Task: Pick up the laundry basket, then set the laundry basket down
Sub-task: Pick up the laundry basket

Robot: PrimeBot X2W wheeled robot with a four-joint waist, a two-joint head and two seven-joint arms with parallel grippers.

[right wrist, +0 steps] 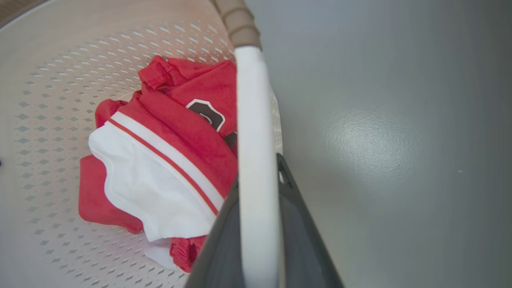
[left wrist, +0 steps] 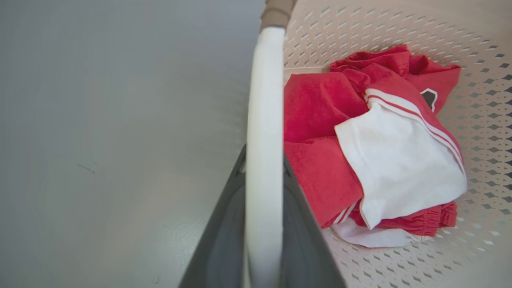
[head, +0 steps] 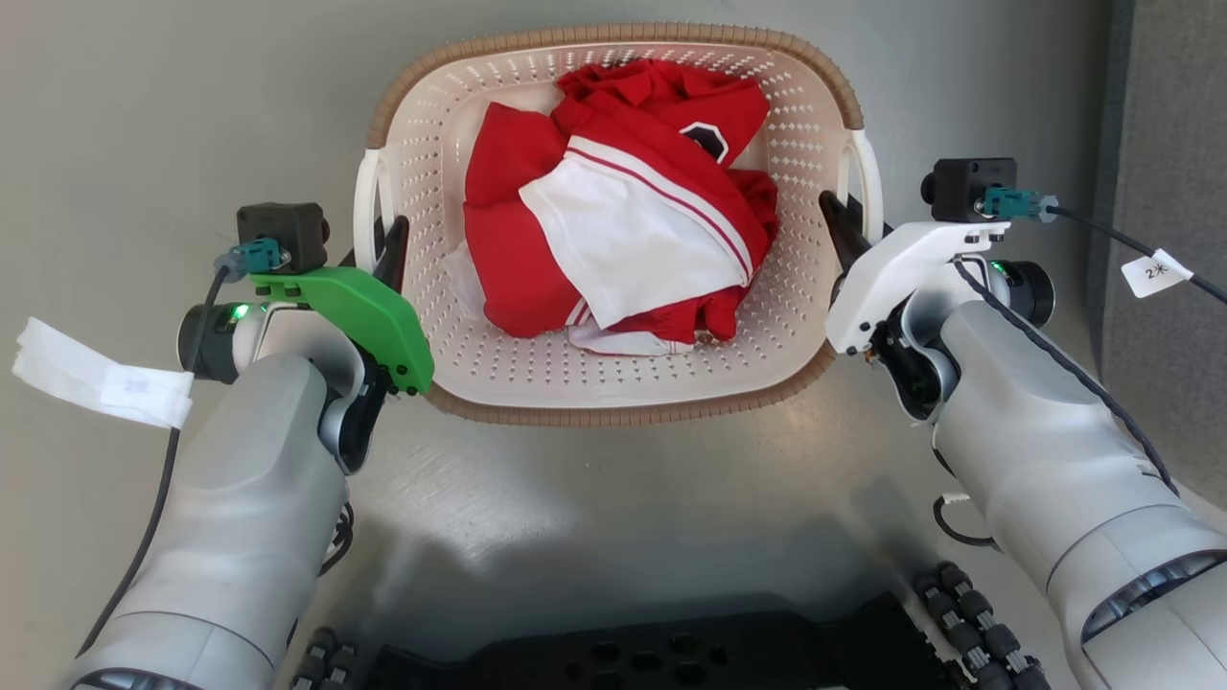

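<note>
Head view: the laundry basket [head: 623, 414] is seen spanning the gap between the two tools, which are set at its opposite ends. The left tool [head: 381, 240] is placed at the left handle [head: 365, 206] and the right tool [head: 853, 222] at the right handle [head: 866, 177]. The basket's long axis is judged to run straight from one tool to the other, so neither arm is nearer and the load is shared about evenly. Red and white clothes [head: 623, 201] are heaped inside, inward of both tools.

In the left wrist view the white handle bar runs up the middle between the dark fingers [left wrist: 308, 240], with one finger outside the basket and one inside it. No gap is seen between fingers and bar, so this tool is taken to be clamped on the handle. The same is shown in the right wrist view, where the fingers [right wrist: 216, 248] are pressed against both sides of the bar.

Whether the basket's bottom is resting on the floor [head: 613, 508] or is raised off it cannot be told. The coming move is judged to depend on both tools being moved together at one height, so that the axis between them is kept level and neither handle is twisted out of its grip.
</note>
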